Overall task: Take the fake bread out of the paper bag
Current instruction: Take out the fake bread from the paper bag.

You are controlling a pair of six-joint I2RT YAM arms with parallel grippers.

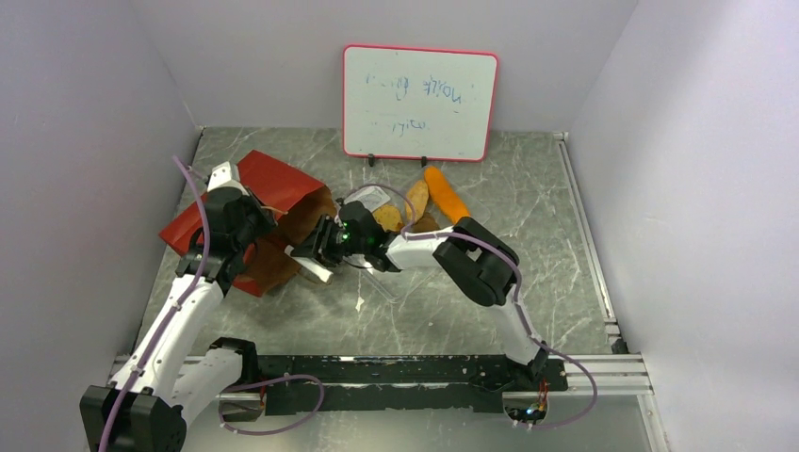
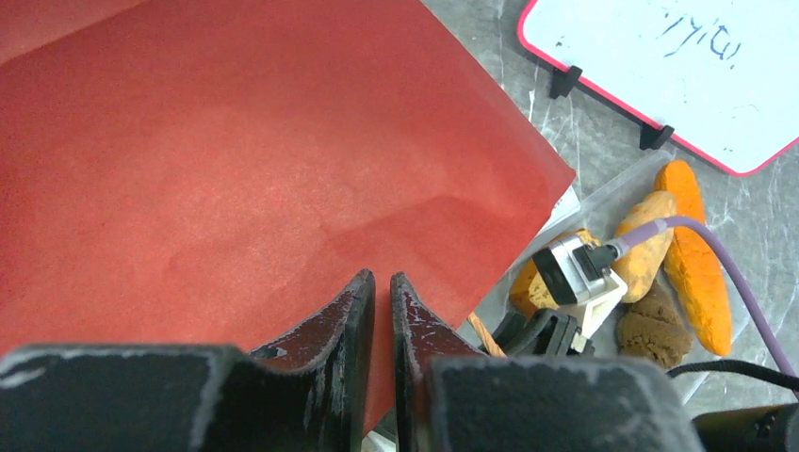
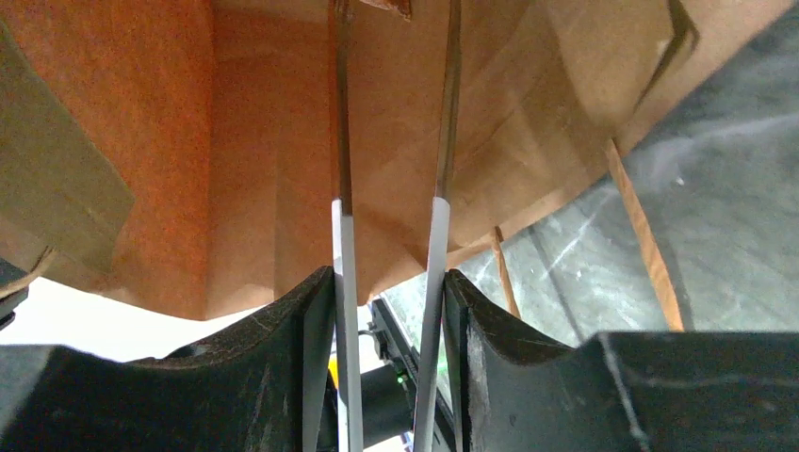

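From above, the paper bag is lying at 9 o'clock, its mouth facing the bread at 3 o'clock. At the left wrist, the left gripper is pressing its fingers together over red paper. At the right wrist, the right gripper is holding a pair of tongs in the bag's brown mouth.

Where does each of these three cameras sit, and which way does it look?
Top view: above and behind the arms, looking down at the table, both arms in sight.
Left wrist: behind the left hand, facing the paper bag's red side and the baguette.
Right wrist: behind the right hand, facing into the bag's brown inside.
Shared: top and left wrist both show the whiteboard.
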